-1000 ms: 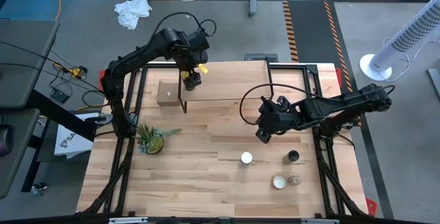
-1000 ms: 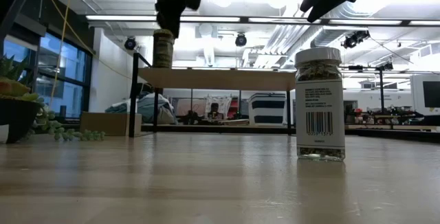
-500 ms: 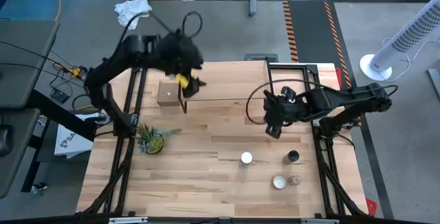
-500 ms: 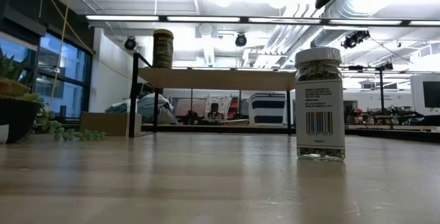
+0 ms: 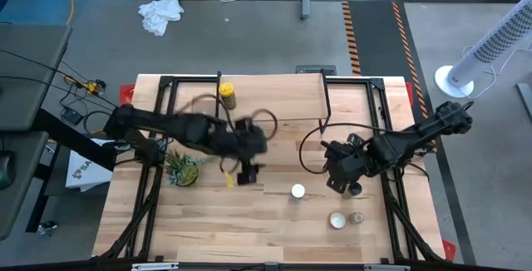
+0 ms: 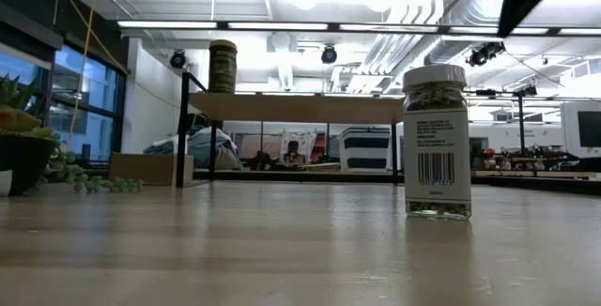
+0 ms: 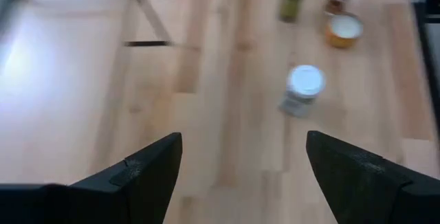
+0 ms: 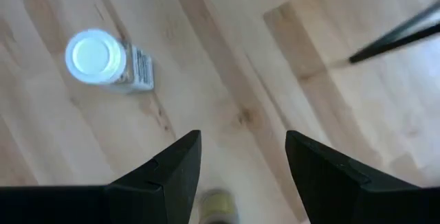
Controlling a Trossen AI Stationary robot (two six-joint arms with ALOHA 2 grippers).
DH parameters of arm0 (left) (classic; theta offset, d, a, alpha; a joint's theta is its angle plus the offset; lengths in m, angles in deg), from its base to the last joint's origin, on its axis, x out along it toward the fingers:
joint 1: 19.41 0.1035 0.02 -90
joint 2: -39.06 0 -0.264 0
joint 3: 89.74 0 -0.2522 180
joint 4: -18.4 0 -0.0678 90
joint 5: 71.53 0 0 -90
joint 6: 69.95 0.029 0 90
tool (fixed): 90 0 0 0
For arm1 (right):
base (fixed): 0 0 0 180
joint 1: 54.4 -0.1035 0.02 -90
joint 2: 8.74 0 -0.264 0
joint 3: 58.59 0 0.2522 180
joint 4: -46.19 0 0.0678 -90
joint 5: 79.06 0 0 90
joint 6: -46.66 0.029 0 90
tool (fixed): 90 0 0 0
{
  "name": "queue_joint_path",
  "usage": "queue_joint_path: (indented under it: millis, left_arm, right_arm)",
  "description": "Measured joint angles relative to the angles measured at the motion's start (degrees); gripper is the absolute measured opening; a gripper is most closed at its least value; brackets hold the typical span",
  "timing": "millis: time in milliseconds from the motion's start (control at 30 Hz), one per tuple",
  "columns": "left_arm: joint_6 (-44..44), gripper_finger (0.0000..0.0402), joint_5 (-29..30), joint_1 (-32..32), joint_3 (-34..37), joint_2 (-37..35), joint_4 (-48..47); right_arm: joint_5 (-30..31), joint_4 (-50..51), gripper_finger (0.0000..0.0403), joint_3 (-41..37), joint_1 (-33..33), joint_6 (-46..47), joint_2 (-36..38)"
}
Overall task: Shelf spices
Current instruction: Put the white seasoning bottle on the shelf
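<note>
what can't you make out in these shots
- Left gripper, high view: smeared by motion blur.
- Tiny pinkish jar, high view: too small to read its contents.
- Black-capped jar, high view: partly covered by the right gripper.
- Mustard-yellow jar on the shelf, low view: label too dark to read.

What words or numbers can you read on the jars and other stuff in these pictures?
None can be read for sure.
White-capped spice jar: its label has lines of small print and a barcode with digits under it, all too small to read.
Mustard-yellow jar on the shelf: a label, too blurred to read.
Black-capped jar, tiny clear jar, round tin: no text shows.
</note>
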Motion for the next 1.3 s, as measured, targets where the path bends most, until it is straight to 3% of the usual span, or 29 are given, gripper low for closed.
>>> queue_joint_path:
  millis: [167, 367, 500, 600, 867, 1300]
  left_arm:
    - [1.88, 0.0307, -6.54, 1.2, 13.41, 0.13, 15.57]
    - [4.32, 0.0307, -9.13, 3.98, 19.38, 0.29, 28.92]
    - [12.2, 0.0307, -13.59, 4.29, 19.38, 3.38, 36.31]
    - [15.71, 0.0307, -17.92, 4.27, 17.69, 7.9, 36.78]
    - [15.16, 0.0307, -22.4, 3.02, 12.38, 17.63, 39.13]
    - [18.07, 0.0307, -21.47, 1.08, 11.73, 23.16, 39.89]
  right_arm:
    - [-0.77, 1.74, 0.0209, -0.28, -3.45, 4.94, 0.09]
    - [-3.95, 4.16, 0.0209, -0.28, -6.91, 9.58, 0.28]
    - [-4.09, 4.21, 0.0209, -0.28, -9.18, 12.17, 0.26]
    - [-3.97, 5.06, 0.0209, -0.28, -9.96, 14.88, 0.28]
    - [-0.7, 5.51, 0.0209, -0.28, -10.84, 21.71, 0.26]
    - [1.42, 5.09, 0.0209, -0.28, -10.69, 23.67, 0.26]
